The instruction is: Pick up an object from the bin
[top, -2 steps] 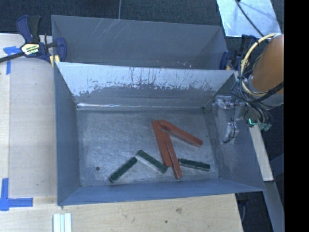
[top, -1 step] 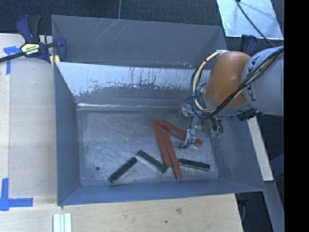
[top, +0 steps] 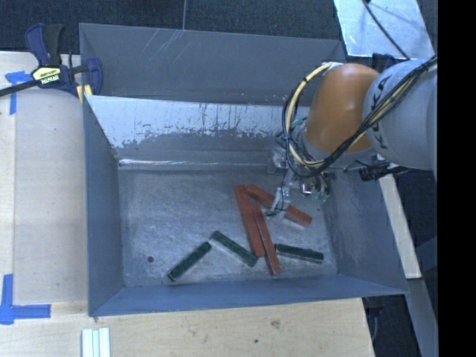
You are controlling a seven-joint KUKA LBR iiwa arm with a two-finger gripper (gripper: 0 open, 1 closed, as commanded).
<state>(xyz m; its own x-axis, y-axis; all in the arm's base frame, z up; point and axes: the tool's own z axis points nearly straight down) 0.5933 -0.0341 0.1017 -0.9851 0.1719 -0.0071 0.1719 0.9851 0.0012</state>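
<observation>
While the jaws hang low at the upper-right side of the long red-brown bar, you look to be at the approach step, with nothing visibly gripped. Can't tell if the jaws are wide or narrow. Two more red bars lie just right of that bar, and dark green bars lie left and lower right of it. Next you'd need to straddle the bar across its narrow side, then close.

Grey bin, dark green bars and reddish-brown bars loose on its floor.
</observation>
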